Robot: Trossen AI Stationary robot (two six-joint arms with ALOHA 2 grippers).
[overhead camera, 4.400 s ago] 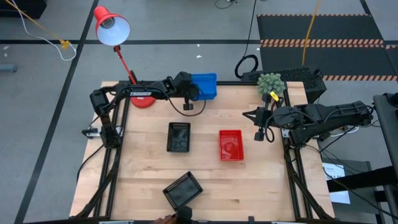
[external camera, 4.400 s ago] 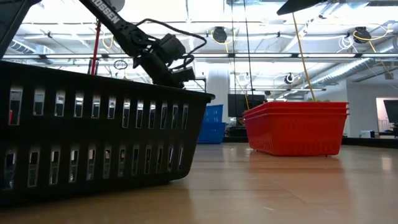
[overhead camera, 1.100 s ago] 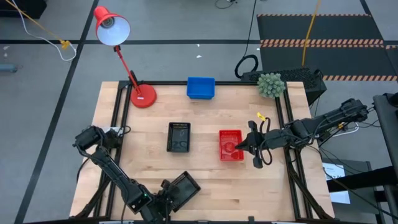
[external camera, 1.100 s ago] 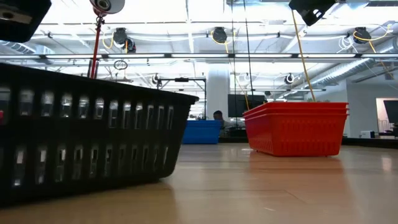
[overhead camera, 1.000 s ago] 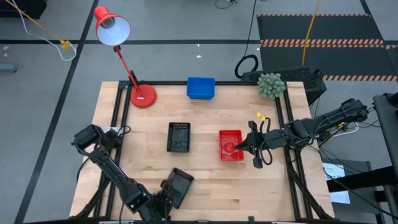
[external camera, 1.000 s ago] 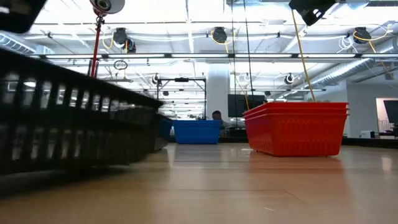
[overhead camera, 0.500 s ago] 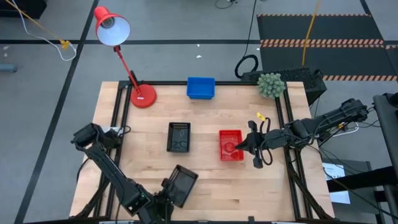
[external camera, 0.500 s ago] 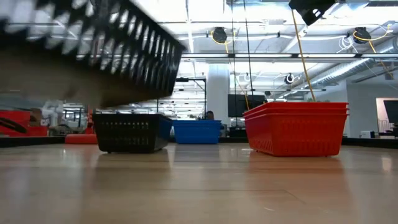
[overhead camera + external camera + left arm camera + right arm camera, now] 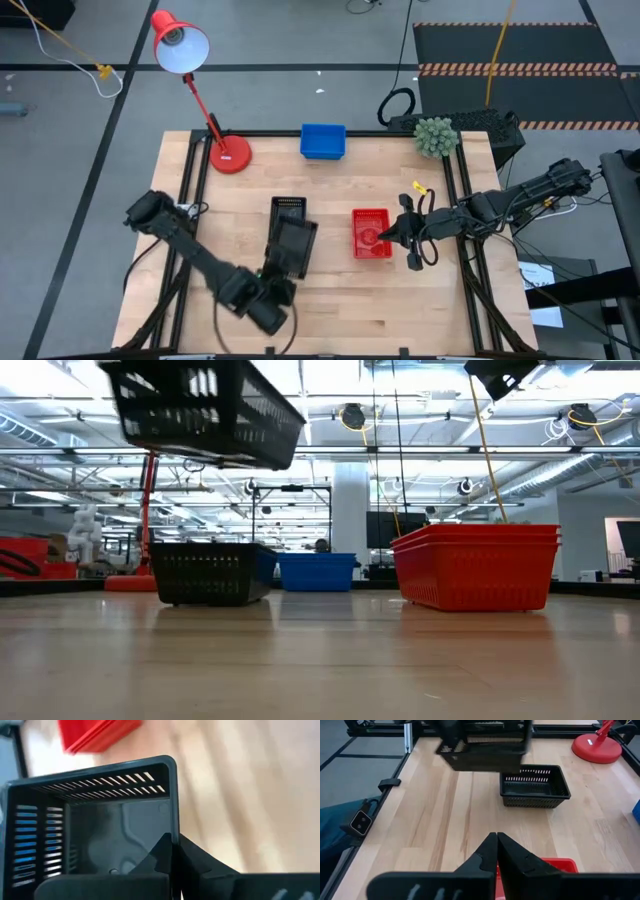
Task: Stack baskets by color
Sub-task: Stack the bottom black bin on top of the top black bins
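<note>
While left gripper (image 9: 277,283) lifts black basket (image 9: 289,248), long axis near-far, slightly tilted.

Robotics lab: framed workbench (image 9: 330,300), open hall.

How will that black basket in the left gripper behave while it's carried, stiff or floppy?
Probably stiff: the black basket keeps its box shape in the air. Likely light, since the left gripper holds it by one wall. It may swing or tilt from that edge grip.

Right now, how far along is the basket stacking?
Red baskets sit stacked; the blue baskets stand at the far edge, their number unclear. In hand: the left pincer, shut on a black basket, carries it in the air near the black basket on the table. Left: setting it inside.
</note>
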